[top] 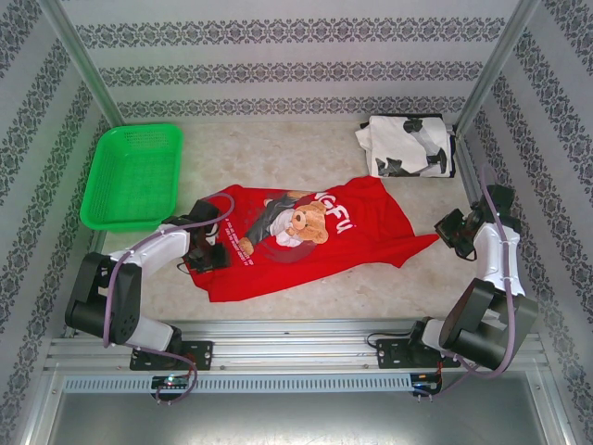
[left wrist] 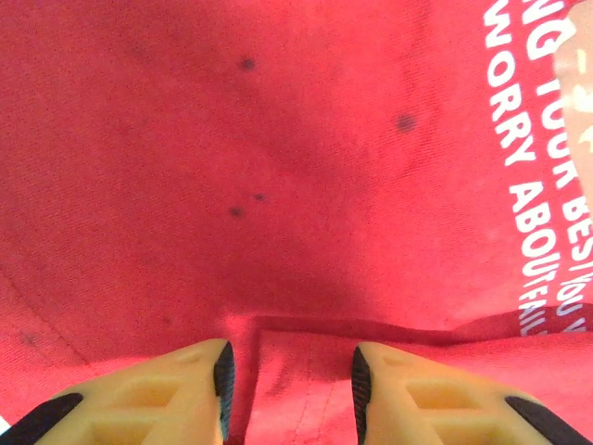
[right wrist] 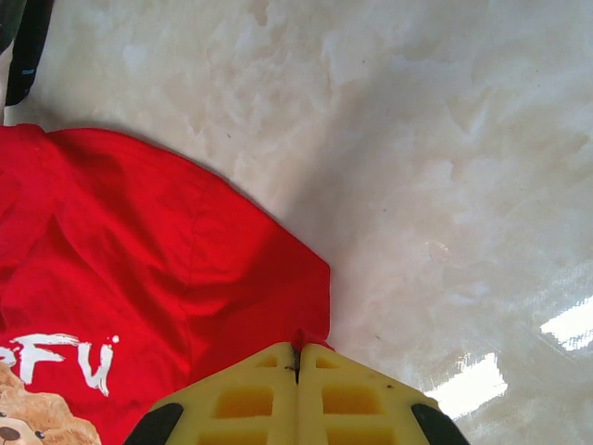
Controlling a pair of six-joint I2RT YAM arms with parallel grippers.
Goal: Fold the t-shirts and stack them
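The red t-shirt (top: 306,236) with the teddy-bear print lies spread across the middle of the table. Its right corner is pulled out to a point, and my right gripper (top: 451,232) is shut on that tip. In the right wrist view the yellow jaws (right wrist: 297,350) meet with a nub of red cloth pinched between them. My left gripper (top: 211,252) sits low on the shirt's left edge. In the left wrist view it (left wrist: 292,385) stands open, with a raised fold and hem of the red t-shirt (left wrist: 278,185) between its pads. The white t-shirt with black blotches (top: 408,146) lies folded at the back right.
A green mesh basket (top: 132,174) stands at the back left. The marble tabletop (right wrist: 445,139) is bare to the right of the red cloth. Metal posts and patterned walls close in the sides, and a metal rail (top: 296,348) runs along the near edge.
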